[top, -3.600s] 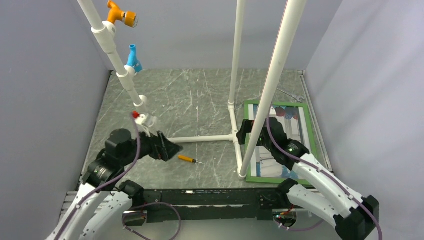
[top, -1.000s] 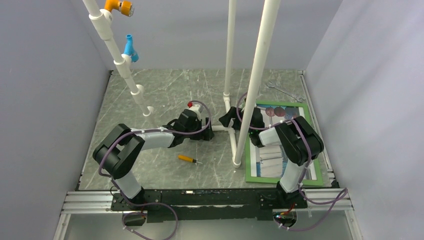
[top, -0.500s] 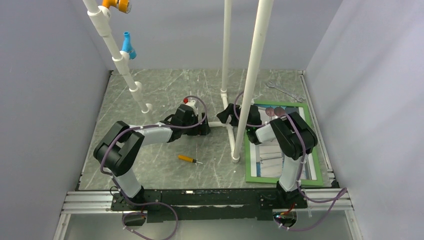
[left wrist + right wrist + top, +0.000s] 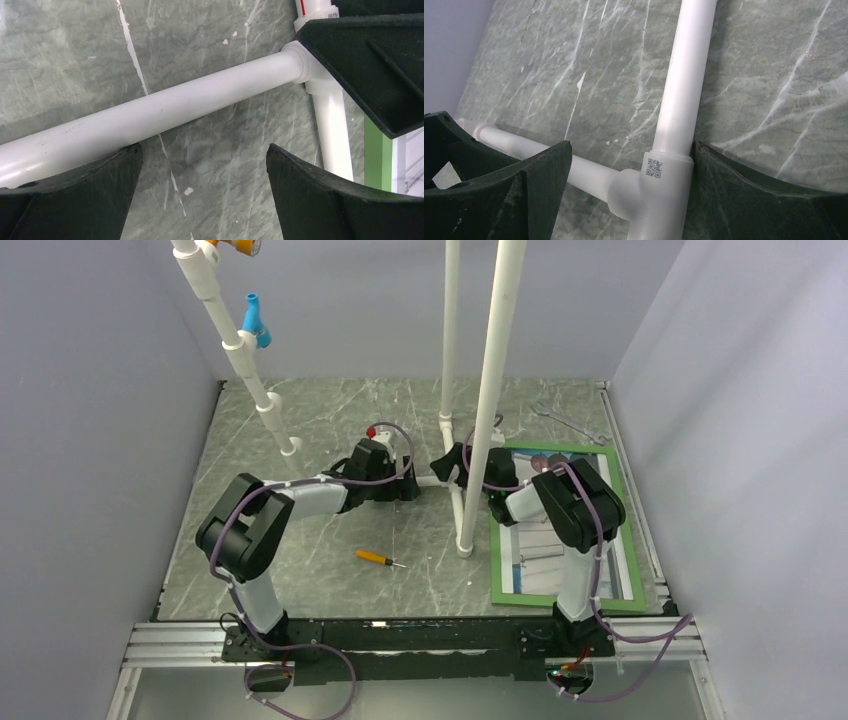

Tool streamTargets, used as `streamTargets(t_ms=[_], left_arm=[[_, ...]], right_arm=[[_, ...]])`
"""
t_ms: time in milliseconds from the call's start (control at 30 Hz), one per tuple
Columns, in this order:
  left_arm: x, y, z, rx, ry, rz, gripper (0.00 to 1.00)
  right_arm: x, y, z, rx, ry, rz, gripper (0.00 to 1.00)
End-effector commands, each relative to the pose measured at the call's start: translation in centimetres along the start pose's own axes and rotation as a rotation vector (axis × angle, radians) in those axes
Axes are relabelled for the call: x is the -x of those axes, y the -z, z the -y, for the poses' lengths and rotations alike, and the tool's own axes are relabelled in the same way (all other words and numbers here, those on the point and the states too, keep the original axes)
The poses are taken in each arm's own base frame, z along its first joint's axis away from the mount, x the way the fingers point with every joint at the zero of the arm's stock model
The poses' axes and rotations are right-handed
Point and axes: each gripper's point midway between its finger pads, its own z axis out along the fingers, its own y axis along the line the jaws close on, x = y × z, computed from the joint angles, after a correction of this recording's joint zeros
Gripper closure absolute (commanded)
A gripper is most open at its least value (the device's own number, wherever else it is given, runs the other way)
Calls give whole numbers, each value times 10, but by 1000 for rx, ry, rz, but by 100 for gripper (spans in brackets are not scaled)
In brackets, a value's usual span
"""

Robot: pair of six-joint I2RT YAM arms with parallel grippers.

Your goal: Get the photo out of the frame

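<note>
**A:** Looking down from overhead, you are stretching both arms out low across the table (image 4: 330, 420). The left gripper (image 4: 408, 487) and right gripper (image 4: 446, 467) are nearly meeting at the foot of the pipe stand (image 4: 455, 502). The frame (image 4: 628, 540) is lying flat at the right with the photo (image 4: 545, 560) inside it. One stand leg is running just beside its left rail.

**B:** You are dealing with the stand first, I judge, so that the frame can be reached. Be gripping low on the pipes and sliding them left, away from the frame. Those tall poles are likely to sway. Mind the screwdriver (image 4: 378, 558) lying near your left gripper.

**A:** Through the left wrist camera, your fingers (image 4: 70, 200) are standing wide apart and holding nothing. The horizontal pipe is crossing just beyond them. A strip of green rail and white photo border is showing at the right edge.

**B:** So you are lining up well. Be lowering squarely over that pipe before closing.

**A:** Through the right wrist camera, your fingers (image 4: 769, 200) are also spread, with the joint (image 4: 659, 185) sitting between them. They are clamping on nothing. Whether the right finger is touching the joint, I cannot tell.

**B:** Be centring on the joint, then closing both sides together.
</note>
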Motion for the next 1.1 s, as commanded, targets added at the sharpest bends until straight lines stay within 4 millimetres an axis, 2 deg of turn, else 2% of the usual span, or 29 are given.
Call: streamTargets(t_ms=[0,433,1067], left_arm=[[17,-13,-27,77,-20,40,1],[22,-23,-38,87,1,27,1],[33,-39,-40,78,19,26,1]], right_arm=[[-61,8,30,-117,-67,-188,7],[-58,-5,30,-118,-72,-192,7],[-51,-25,31,-136,-71,-201,6]])
